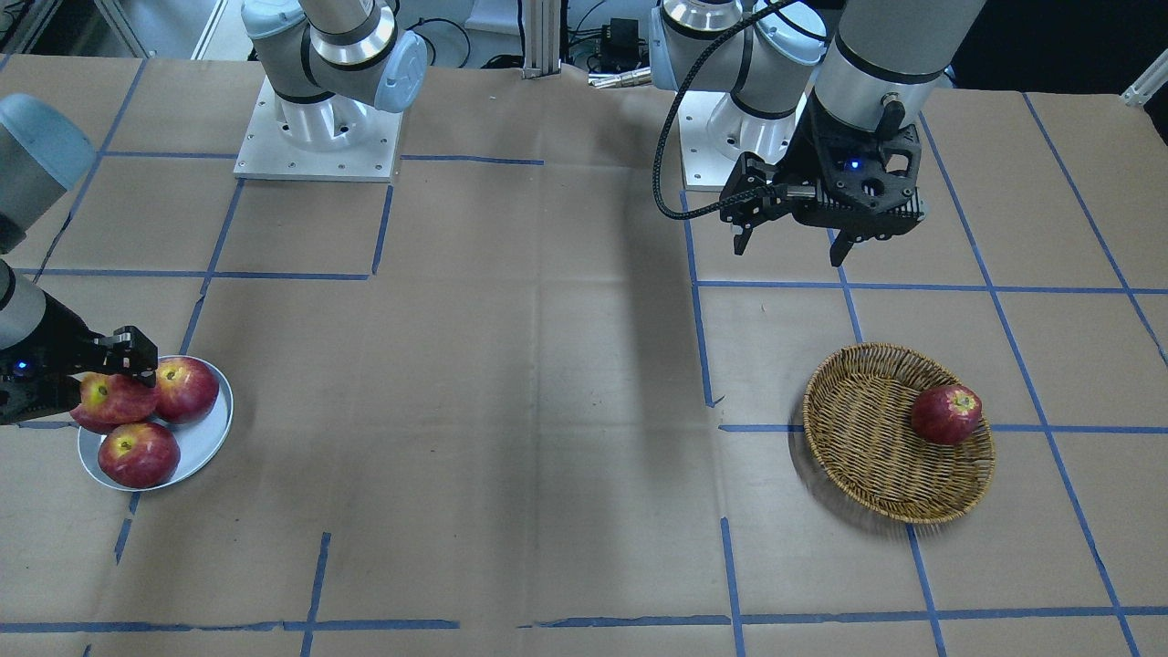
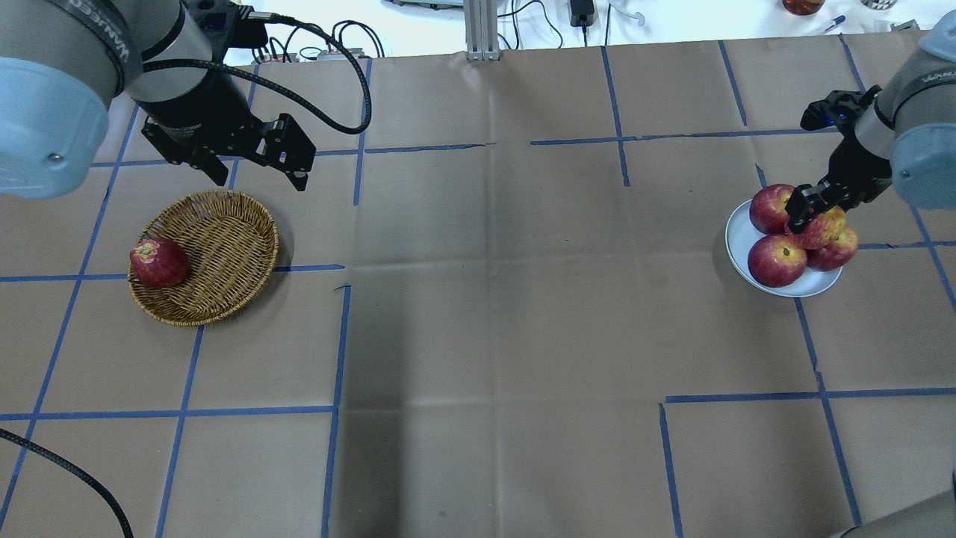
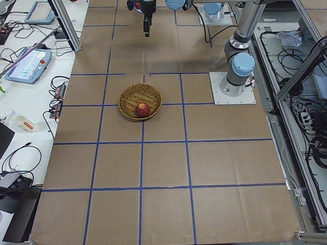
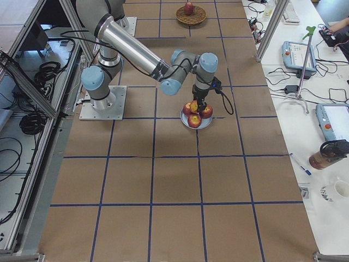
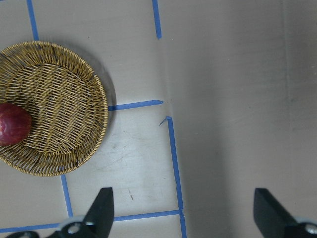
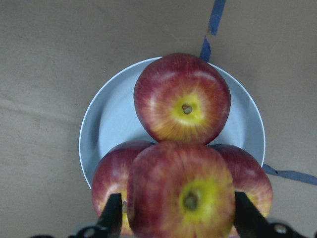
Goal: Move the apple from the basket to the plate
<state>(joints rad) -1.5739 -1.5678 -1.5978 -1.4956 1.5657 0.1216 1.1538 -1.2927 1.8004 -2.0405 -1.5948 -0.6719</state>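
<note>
My right gripper (image 6: 178,218) is opening to release the apple (image 6: 181,193), which has pinkish-red streaked skin and a yellow stem hollow. It is letting go of the apple on top of three other red apples on the pale grey-blue plate (image 6: 114,119). In the overhead view the right gripper (image 2: 812,209), apple (image 2: 823,228) and plate (image 2: 739,239) are at the right. The wicker basket (image 2: 216,246) lies at the left with one darker red apple (image 2: 158,261) at its rim. My left gripper (image 2: 258,172) is open and empty, hovering above the table behind the basket (image 5: 59,99).
Brown paper with blue tape lines covers the table. The arm bases (image 1: 319,137) stand at the robot's side. The other plate apples (image 2: 773,208) (image 2: 777,260) crowd the plate. Cables and devices lie off the table ends.
</note>
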